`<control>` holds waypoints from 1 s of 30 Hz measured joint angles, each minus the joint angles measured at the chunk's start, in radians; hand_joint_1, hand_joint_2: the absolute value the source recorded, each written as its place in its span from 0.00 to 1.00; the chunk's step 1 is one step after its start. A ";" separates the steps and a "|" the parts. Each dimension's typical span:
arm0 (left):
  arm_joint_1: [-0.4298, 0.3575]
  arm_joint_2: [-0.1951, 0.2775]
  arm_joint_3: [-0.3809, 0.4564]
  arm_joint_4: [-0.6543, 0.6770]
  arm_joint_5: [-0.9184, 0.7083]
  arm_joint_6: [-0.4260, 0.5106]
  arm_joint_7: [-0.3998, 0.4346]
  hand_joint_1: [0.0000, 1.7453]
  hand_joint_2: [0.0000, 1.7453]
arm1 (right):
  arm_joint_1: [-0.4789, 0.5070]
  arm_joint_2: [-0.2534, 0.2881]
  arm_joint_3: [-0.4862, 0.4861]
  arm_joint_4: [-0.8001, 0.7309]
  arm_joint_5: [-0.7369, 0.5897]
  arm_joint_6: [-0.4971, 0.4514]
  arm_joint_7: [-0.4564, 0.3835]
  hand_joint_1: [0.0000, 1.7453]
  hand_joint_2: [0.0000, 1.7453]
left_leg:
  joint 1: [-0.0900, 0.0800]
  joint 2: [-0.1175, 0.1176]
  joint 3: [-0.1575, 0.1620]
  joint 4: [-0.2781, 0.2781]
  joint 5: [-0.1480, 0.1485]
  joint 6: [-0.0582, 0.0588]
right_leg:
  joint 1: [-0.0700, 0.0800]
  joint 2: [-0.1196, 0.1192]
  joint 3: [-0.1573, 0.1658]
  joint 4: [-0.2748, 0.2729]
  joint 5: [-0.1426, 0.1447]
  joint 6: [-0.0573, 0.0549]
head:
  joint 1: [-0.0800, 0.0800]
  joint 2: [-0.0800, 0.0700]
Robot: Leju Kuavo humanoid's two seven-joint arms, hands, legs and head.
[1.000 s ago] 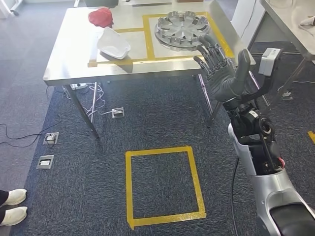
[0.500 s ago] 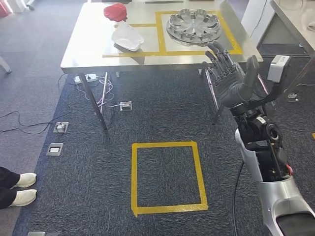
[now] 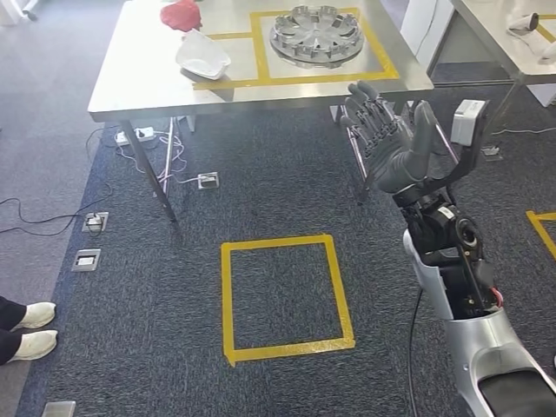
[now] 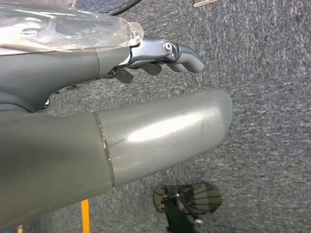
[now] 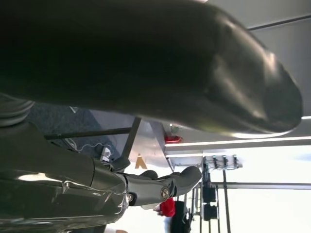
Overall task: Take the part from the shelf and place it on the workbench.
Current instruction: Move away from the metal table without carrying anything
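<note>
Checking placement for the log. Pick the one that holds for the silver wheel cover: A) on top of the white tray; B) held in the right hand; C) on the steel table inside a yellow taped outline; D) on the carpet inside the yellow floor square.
C: the wheel cover lies flat on the steel table within the taped outline.

Workbench [image 3: 131, 87] with hubcap [image 3: 317, 35], white tray [image 3: 201, 56]

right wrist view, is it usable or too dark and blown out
Right wrist view: right hand is a dark, blurred mass up close, and the background beyond is washed out white. Head view: evenly lit and sharp, with mild glare on the workbench.
</note>
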 joint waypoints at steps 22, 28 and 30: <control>0.003 -0.005 0.000 0.000 -0.004 0.003 -0.001 0.00 0.00 | 0.013 -0.002 -0.015 -0.011 -0.015 0.013 -0.001 0.00 0.00 | -0.028 0.007 -0.017 -0.052 0.021 0.069 | 0.008 0.005 0.047 -0.004 -0.044 0.020 | 0.030 0.000; -0.001 -0.004 0.000 0.000 -0.009 0.000 0.000 0.00 0.00 | 0.027 -0.002 -0.022 -0.013 -0.015 0.010 -0.010 0.00 0.00 | -0.007 0.011 0.022 -0.110 0.042 0.062 | -0.009 0.006 -0.095 0.264 -0.150 0.044 | 0.035 0.000; 0.000 -0.006 0.000 0.000 -0.012 0.000 0.001 0.00 0.00 | 0.034 -0.002 -0.023 -0.013 -0.014 0.009 -0.013 0.00 0.00 | 0.006 0.011 0.024 -0.099 0.030 0.046 | -0.026 0.004 -0.093 0.241 -0.107 0.062 | 0.037 0.000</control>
